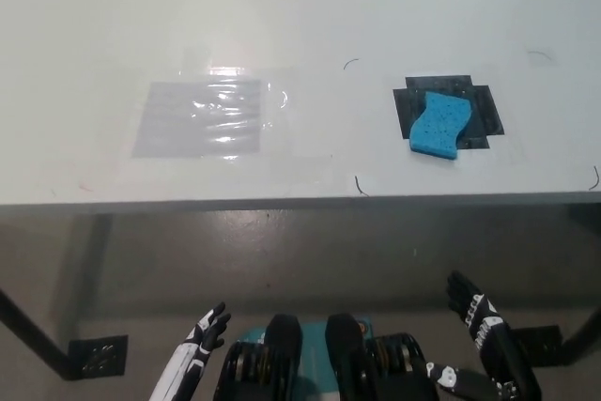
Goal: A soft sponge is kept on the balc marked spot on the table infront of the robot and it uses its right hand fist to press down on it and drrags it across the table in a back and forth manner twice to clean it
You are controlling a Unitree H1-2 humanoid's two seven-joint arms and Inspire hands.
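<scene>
Black right hand (472,308): low, below the counter (300,16) edge, fingers apart, holding nothing.
White left hand (208,329): resting lower left, seemingly open.
Sponge (439,125): on black mark (480,106), ahead of right hand, long axis roughly front-to-back.

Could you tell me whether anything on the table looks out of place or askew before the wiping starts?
Only slightly: the blue sponge lies askew on the black marked spot, overhanging its near edge. A wrinkled clear plastic sheet lies flat to its left.
</scene>
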